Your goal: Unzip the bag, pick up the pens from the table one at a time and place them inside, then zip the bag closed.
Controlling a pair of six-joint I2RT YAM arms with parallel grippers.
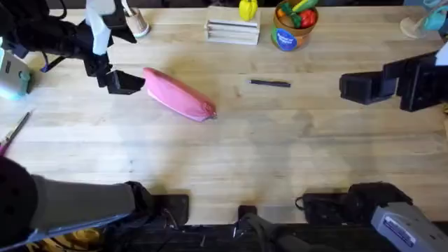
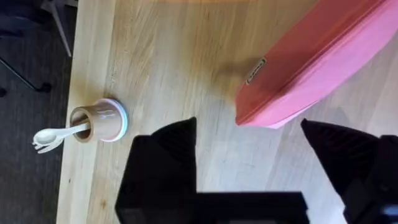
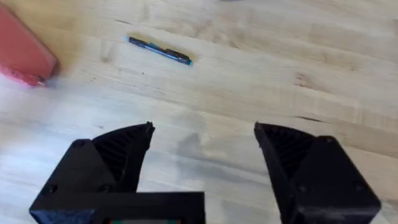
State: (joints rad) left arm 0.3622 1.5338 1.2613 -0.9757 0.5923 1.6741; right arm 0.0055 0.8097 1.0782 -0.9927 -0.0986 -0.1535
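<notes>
The pink bag [image 1: 178,94] lies slanted on the wooden table [image 1: 231,154], left of the middle, and its zipper is not visible from above. My left gripper [image 1: 129,82] is open right at the bag's far-left end. In the left wrist view that end of the bag [image 2: 311,62] sits just beyond the gap between my open left gripper [image 2: 249,146] fingers. One dark pen [image 1: 270,83] lies to the right of the bag. My right gripper [image 1: 346,88] hovers open farther right, empty. The right wrist view shows the right gripper [image 3: 205,146], the pen [image 3: 160,50] and the bag's end [image 3: 22,53].
Along the far edge stand a beige cup with white utensils [image 1: 138,26] [image 2: 99,121], a stack of white slats [image 1: 232,31], a yellow object [image 1: 248,9] and an orange-brown cup of toy vegetables [image 1: 290,28]. A pinkish stick [image 1: 14,131] lies at the left edge.
</notes>
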